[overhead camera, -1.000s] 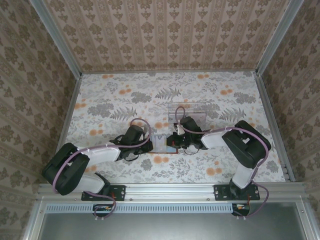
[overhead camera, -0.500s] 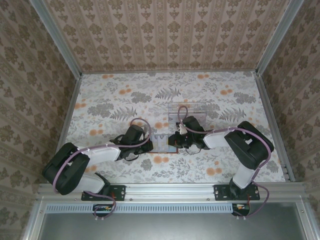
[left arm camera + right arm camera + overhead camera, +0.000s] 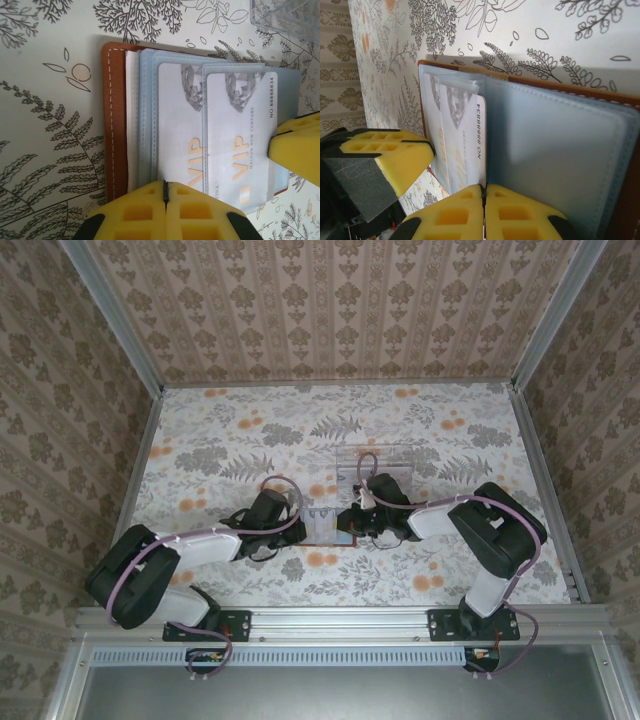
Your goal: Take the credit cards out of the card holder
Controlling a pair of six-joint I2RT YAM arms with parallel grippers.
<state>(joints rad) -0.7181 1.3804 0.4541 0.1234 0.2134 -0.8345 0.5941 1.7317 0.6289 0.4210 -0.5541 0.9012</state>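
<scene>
Top cam first: the card holder (image 3: 328, 528) is lying open on the floral bench (image 3: 230, 440), about mid-bench on the side nearer the arms. The left claw (image 3: 303, 524) and right claw (image 3: 352, 524) are crowding it from either side. A clear tray (image 3: 385, 462) is sitting just behind it, but I can't make out what's in it. Left wrist cam: the holder is showing a brown stitched edge and pale grey-blue pockets. Two credit cards (image 3: 210, 145) are sitting staggered in those pockets, whitish with gold VIP lettering, a diamond graphic and a number along one edge. The left claw (image 3: 165, 189) is sitting closed, yellow pads pressed together, right over the holder's near edge, and one finger (image 3: 297, 147) of the right claw is touching the cards' far end. Right wrist cam: the right claw (image 3: 483, 192) is sitting closed too, its seam lining up with the front card's numbered edge, though I can't tell if it's actually pinching it. The cards are sitting in the left pockets beside a flat grey-blue panel.
</scene>
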